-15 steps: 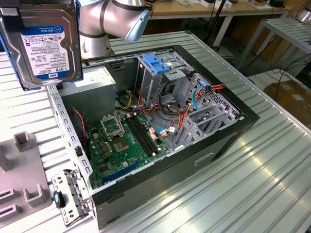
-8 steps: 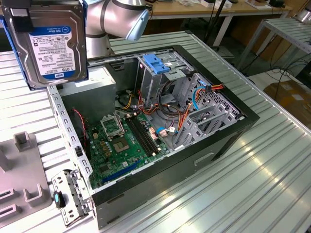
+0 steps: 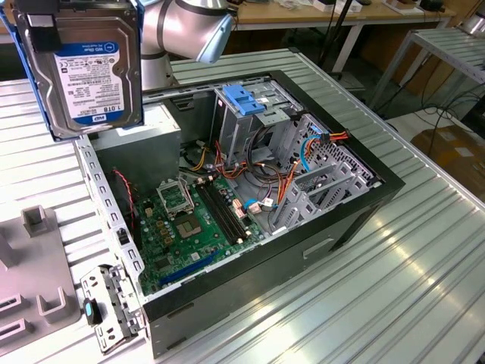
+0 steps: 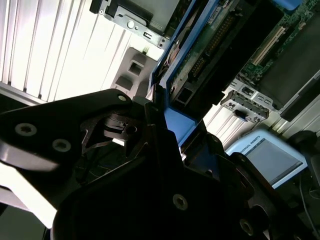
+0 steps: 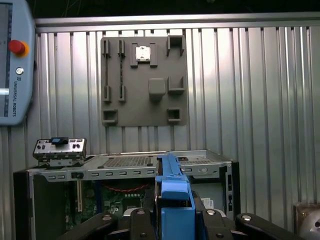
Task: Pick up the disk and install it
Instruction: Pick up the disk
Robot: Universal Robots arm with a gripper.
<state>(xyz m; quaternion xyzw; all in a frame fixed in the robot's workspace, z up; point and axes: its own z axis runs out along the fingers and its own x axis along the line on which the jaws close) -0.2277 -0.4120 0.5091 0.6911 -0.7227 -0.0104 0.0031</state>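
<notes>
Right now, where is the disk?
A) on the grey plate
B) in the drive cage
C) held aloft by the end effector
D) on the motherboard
C: the end effector grips the disk by its blue rail, up clear of the computer case.

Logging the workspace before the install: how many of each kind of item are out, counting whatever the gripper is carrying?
disk, clamped in the gripper: 1
open computer case: 1
grey fixture plate: 1
loose metal bracket: 1
teach pendant: 1
Total: 5
</notes>
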